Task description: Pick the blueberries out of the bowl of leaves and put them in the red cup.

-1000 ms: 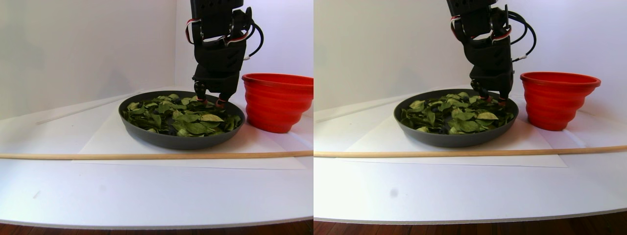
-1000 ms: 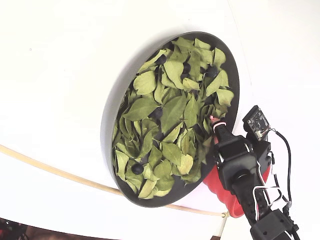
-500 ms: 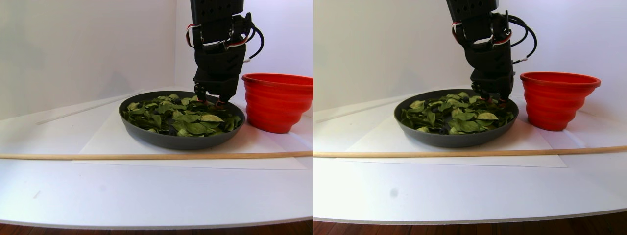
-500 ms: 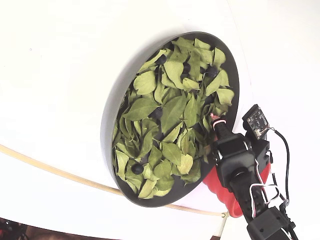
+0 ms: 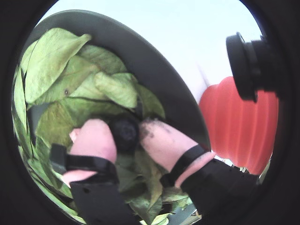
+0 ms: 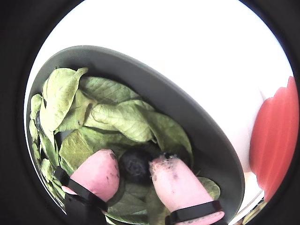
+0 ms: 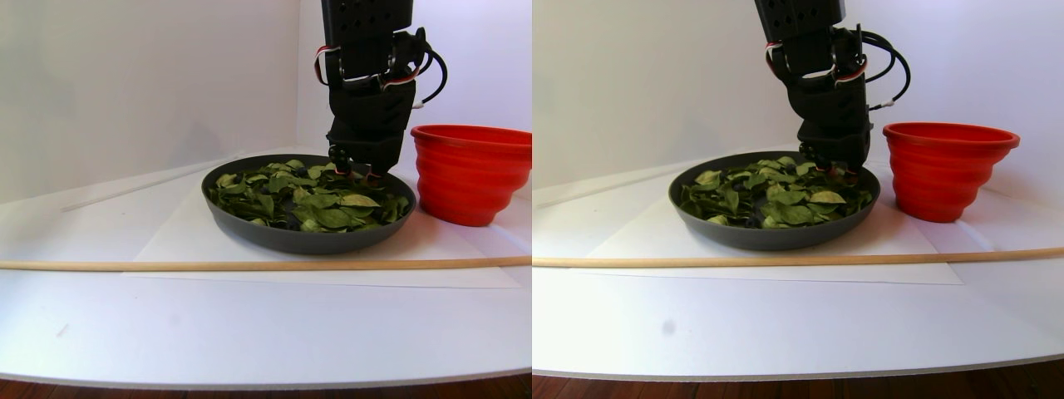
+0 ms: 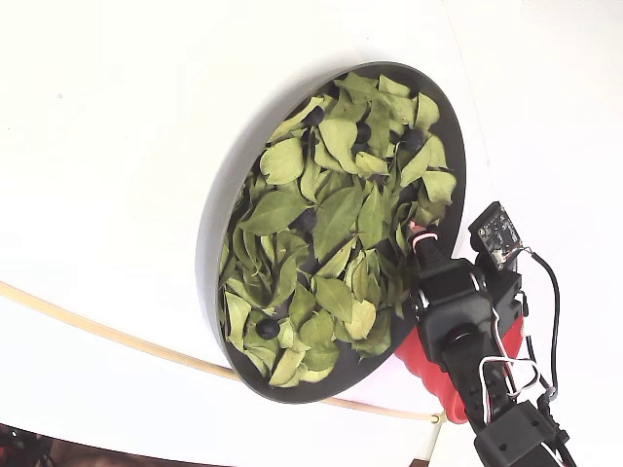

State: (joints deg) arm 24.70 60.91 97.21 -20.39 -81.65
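Item: I am holding the arm at a slant over the bowl (image 7: 299,237) on the white surface (image 7: 249,324), its hand (image 5: 125,140) reaching down into the leaves (image 8: 321,224) by the rim nearest the red cup (image 7: 470,174), pink fingertips (image 6: 96,173) pinching one blueberry (image 6: 135,165).

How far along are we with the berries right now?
Done: nothing I can confirm; the red cup interior is hidden. In hand: the tool has its pink fingertips either side of one blueberry among the leaves, not lifted. Left: several more berries, such as one near the bowl rim.
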